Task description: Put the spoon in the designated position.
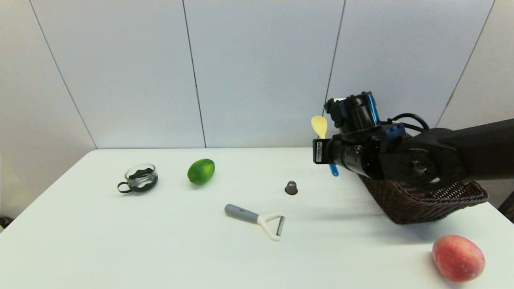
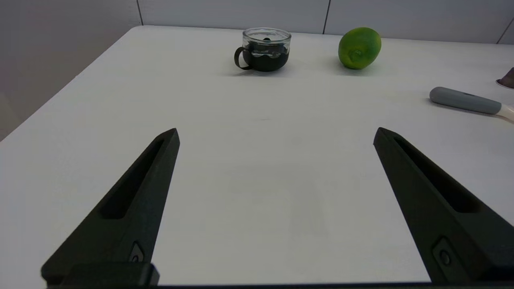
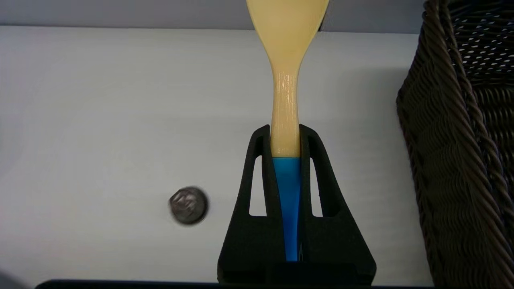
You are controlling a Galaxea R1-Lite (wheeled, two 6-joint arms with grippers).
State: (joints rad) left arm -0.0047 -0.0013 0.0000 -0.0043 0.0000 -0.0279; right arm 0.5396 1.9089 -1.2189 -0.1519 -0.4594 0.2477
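Right wrist view: spoon [image 3: 286,96] clamped between the right fingers [image 3: 261,140].

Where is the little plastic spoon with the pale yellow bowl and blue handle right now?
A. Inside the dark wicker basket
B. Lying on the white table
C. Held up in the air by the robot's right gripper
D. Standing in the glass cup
C: the right gripper is shut on the yellow-and-blue plastic spoon, holding it above the white table, beside the dark wicker basket.
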